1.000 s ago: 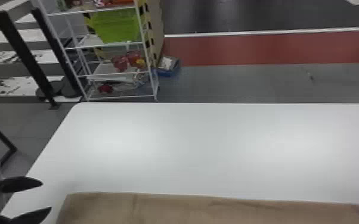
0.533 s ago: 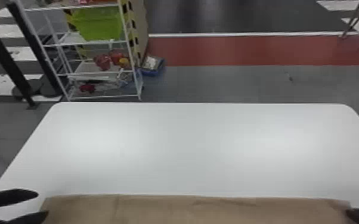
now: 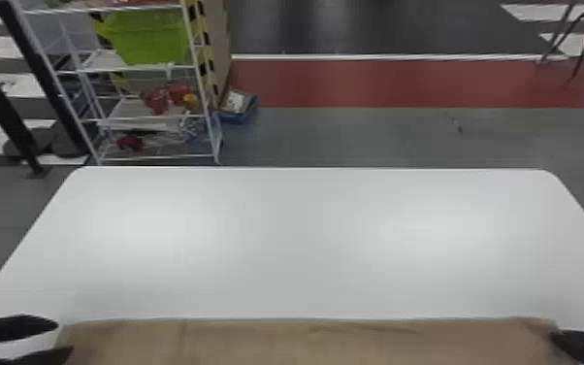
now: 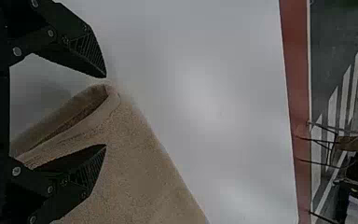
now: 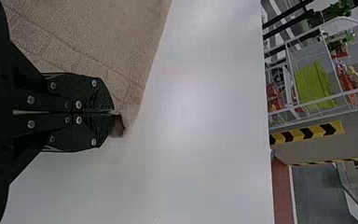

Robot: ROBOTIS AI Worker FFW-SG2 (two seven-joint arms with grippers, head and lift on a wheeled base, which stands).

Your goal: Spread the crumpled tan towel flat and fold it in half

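Note:
Along the near edge of the head view lies the tan towel [image 3: 305, 340], spread wide with a fairly straight far edge. My left gripper [image 3: 65, 336] stands open at its left end. In the left wrist view the left gripper [image 4: 106, 111] has its fingers apart around a curled corner of the towel [image 4: 140, 168], with neither finger closed on it. At the towel's right end is my right gripper [image 3: 555, 335]. The right wrist view shows the right gripper [image 5: 114, 112] shut on a corner of the towel [image 5: 98, 42], a small bit of cloth poking out past the fingertips.
The white table [image 3: 296, 242] extends beyond the towel to its far edge. Behind it on the left stands a white wire shelf [image 3: 150, 121] with a green bin [image 3: 148, 36], and a blue box [image 3: 237, 107] sits on the floor beside it.
The head view has shifted, bringing more of the table's right side and the right gripper into sight. The left gripper stays open beside the towel's left end.

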